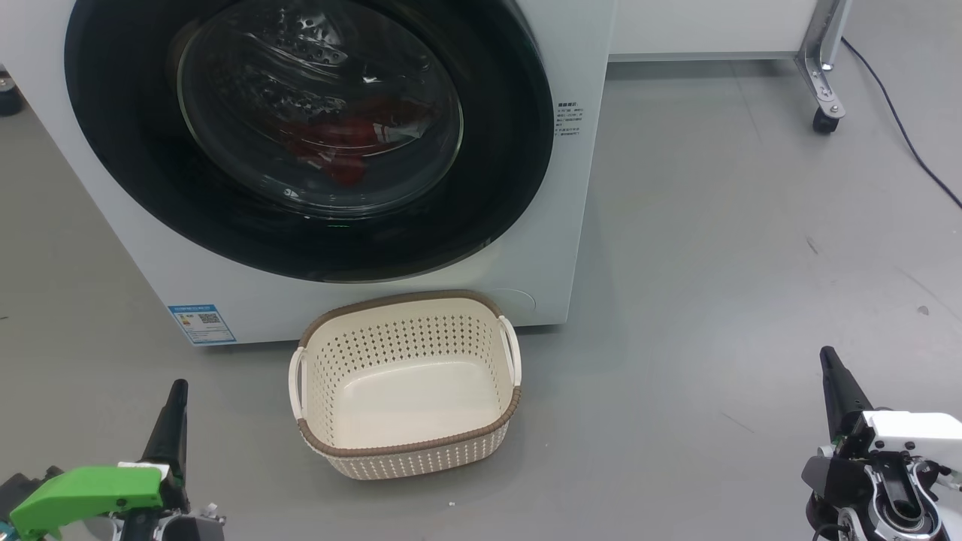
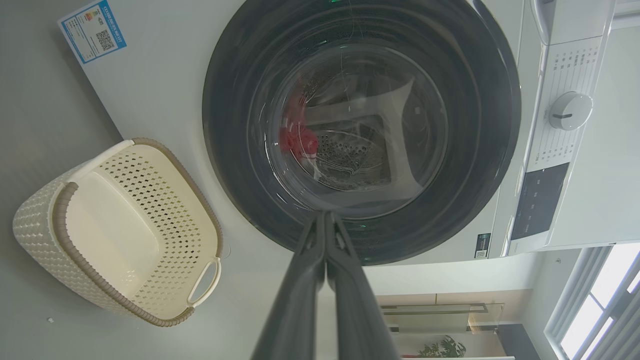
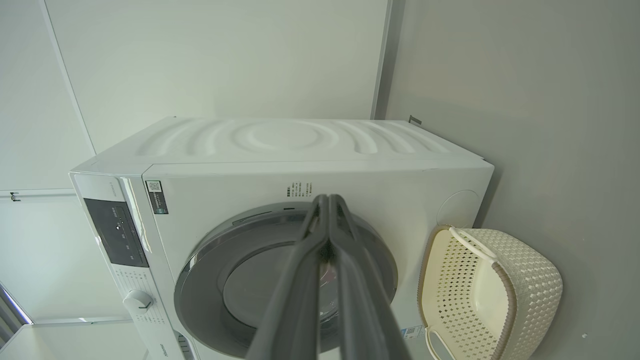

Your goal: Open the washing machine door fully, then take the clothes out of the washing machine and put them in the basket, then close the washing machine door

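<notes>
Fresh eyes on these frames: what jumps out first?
The shut, glossy black washing machine door dominates the head view's upper left, red clothes visible through it. Just below, the empty cream basket stands on the grey floor. The left gripper and right gripper sit at the lower corners, fingers shut.

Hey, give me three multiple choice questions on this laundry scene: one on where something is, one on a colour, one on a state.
1. Where is the basket? A. On the floor before the washing machine. B. On top of it. C. Behind it.
2. What colour are the clothes? A. Blue. B. Red. C. Yellow.
3. How is the washing machine door? A. Wide open. B. Taken off. C. Shut.
Answers: 1 A, it stands on the floor at the machine's front; 2 B, red fabric shows through the door; 3 C, it lies flush against the front.
</notes>
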Motion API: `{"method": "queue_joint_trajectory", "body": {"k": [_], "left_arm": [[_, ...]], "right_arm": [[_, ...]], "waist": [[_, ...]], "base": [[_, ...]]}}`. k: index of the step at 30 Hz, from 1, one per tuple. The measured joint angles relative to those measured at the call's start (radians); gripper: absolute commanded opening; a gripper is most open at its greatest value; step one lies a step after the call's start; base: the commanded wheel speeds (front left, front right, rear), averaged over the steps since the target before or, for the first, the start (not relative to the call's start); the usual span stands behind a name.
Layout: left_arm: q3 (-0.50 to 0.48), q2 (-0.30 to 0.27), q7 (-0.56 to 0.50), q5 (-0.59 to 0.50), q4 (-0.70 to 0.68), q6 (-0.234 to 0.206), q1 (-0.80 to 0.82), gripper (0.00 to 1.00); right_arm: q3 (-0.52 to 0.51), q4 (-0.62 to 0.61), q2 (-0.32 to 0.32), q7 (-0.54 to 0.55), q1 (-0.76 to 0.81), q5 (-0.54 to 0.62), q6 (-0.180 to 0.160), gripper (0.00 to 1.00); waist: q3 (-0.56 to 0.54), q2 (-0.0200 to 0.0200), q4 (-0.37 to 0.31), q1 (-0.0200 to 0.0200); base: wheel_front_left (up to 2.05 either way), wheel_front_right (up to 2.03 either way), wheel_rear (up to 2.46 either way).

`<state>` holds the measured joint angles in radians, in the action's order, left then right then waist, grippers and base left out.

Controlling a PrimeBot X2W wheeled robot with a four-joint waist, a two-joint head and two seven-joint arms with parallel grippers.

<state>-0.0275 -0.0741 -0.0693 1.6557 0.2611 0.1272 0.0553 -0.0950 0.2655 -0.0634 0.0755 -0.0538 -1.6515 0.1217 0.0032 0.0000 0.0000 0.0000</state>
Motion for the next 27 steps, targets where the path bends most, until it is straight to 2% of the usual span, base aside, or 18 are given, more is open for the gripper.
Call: {"method": "queue_joint_trajectory", "body": {"k": [1,2,3,4,5,6,27], "left_arm": [[0.000,0.000,0.000,0.000,0.000,0.000,0.000,0.00],[0.000,0.001,0.000,0.000,0.004,0.000,-0.001,1.00],[0.002,0.004,0.000,0.000,0.014,0.000,-0.006,1.00],[0.002,0.010,0.000,0.000,0.025,0.000,-0.012,0.00],[0.003,0.016,0.000,0.000,0.035,0.000,-0.021,0.00],[0.004,0.023,0.000,0.000,0.046,0.000,-0.029,1.00],[0.021,0.029,0.023,-0.013,0.027,0.000,-0.039,1.00]], "right_arm": [[0.000,0.000,0.000,0.000,0.000,0.000,0.000,0.00],[0.000,0.003,0.001,0.000,0.002,-0.001,0.000,1.00],[0.001,0.012,0.005,0.000,0.007,-0.001,-0.001,1.00],[0.002,0.022,0.010,0.000,0.016,-0.001,-0.001,0.00],[0.003,0.034,0.017,0.000,0.027,-0.001,-0.001,0.00],[0.004,0.044,0.023,0.000,0.038,-0.001,-0.001,1.00],[0.004,0.031,0.026,-0.033,0.052,0.029,-0.001,1.00]], "waist": [[0.000,0.0000,0.000,0.0000],[0.000,0.0000,0.000,0.0000],[0.000,0.0000,0.000,0.0000],[0.000,0.0000,0.000,0.0000],[0.000,0.0000,0.000,0.0000],[0.000,0.0000,0.000,0.0000],[0.003,0.0000,-0.001,0.0000]], "base": [[0.00,0.00,0.00],[0.00,0.00,0.00],[0.00,0.00,0.00],[0.00,0.00,0.00],[0.00,0.00,0.00],[0.00,0.00,0.00],[0.00,0.00,0.00]]}}
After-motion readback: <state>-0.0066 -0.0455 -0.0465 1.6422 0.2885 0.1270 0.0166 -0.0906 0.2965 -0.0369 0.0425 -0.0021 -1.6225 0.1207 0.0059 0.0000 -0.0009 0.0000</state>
